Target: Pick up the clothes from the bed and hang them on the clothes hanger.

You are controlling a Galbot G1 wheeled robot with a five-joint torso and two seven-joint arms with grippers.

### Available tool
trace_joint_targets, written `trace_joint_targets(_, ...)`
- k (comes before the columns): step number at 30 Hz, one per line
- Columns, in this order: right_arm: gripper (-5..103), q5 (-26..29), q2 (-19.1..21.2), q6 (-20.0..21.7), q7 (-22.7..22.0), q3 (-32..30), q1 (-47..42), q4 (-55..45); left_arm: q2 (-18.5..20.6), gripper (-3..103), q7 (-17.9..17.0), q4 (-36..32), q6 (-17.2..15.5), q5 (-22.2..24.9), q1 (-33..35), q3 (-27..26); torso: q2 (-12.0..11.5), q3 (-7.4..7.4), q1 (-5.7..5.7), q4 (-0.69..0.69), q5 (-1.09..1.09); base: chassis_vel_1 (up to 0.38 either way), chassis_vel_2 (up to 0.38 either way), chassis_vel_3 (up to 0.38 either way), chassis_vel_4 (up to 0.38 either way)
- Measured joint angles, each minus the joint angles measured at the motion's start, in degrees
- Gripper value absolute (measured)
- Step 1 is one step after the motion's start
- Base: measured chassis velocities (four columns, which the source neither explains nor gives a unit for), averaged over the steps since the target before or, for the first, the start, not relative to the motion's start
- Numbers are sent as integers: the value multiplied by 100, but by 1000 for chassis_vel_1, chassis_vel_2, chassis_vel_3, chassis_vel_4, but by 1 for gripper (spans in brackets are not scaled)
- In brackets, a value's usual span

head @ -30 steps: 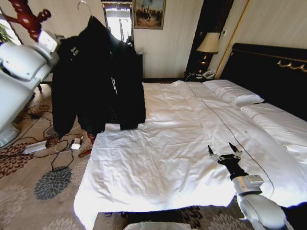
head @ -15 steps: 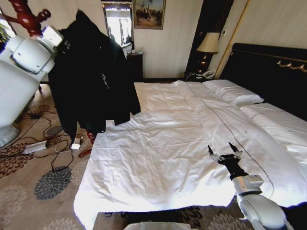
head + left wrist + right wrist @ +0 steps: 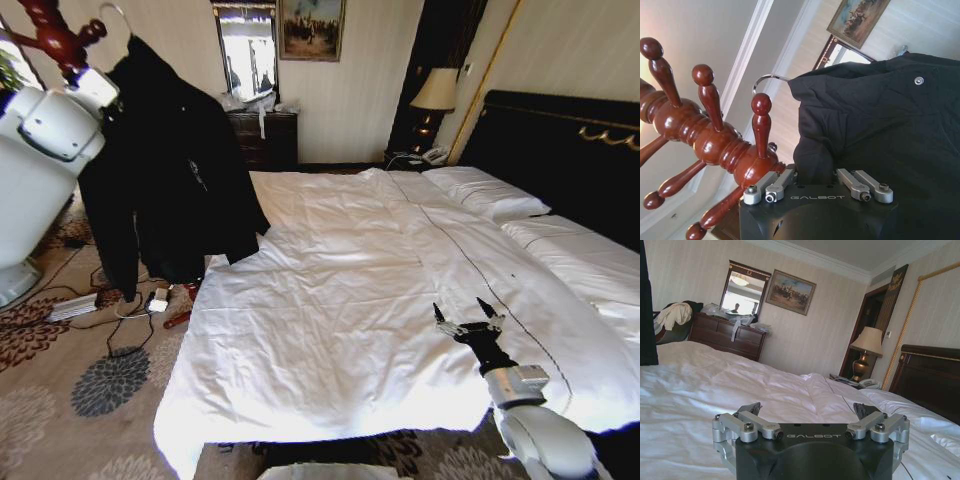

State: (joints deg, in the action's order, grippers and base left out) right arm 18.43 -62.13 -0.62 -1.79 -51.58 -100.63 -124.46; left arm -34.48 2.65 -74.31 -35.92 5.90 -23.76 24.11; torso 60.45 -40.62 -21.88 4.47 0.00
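Left hand (image 3: 817, 186) holds the limp black jacket (image 3: 165, 190) beside the red-brown wooden coat stand (image 3: 715, 145); its hanger hook needs a peg.

The left arm is reaching high beside the bed (image 3: 330, 330), off its near left corner, its white forearm angling upward with the wrist topmost. The left hand (image 3: 815, 172) is pressing into the black clothes (image 3: 880, 125), gripping the fabric; the fingertips are buried in it. The right arm is stretching low over the bed's near right part, forearm pointing toward the far wall. The right hand (image 3: 468, 314) is hovering just above the sheet, its black fingers (image 3: 438, 313) spreading wide apart and holding nothing.
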Motion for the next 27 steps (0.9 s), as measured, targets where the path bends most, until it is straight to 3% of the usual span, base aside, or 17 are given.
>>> trace_joint_targets(27,100,0,0,0,0,0,0,0,580,23,-92,-626,-53,-194,917,-725,0,0,0,-1,0,0,0,0,0)
